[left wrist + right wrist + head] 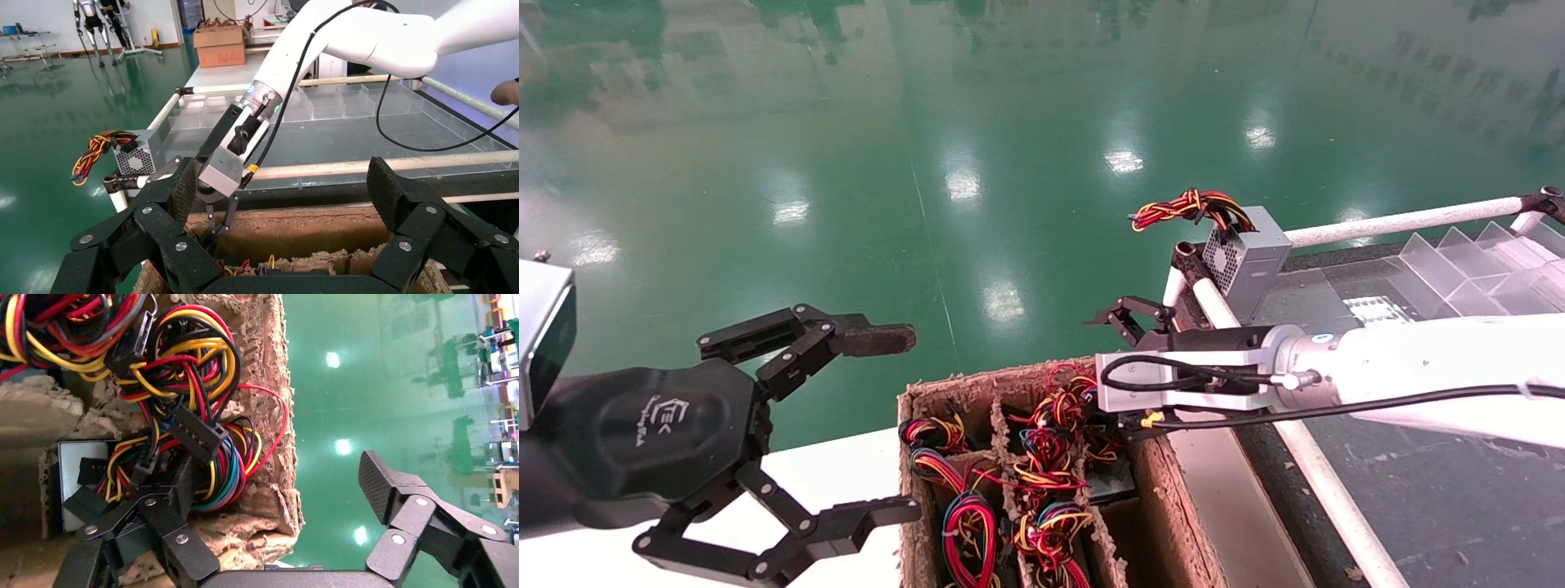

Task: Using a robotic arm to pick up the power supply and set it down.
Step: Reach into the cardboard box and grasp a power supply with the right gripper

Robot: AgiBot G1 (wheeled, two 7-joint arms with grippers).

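Right black hexagonal gripper (1128, 371) reaching into the brown divided cardboard box (977, 388), fingers spread wide.

One finger (177, 496) is dipping among the loose red, yellow, black and blue wires while the other is hanging outside the far box wall, over the glossy green floor (846, 163). The small grey metal power supply (76, 471) is lying low in the far compartment under its wire loops (only a pale face is showing). The left black gripper (862, 425) is hovering open to the left of the box. A similar grey box with a braided wire tail (1242, 253) is sitting on the far left corner of the white-railed table (1401, 219), well apart.
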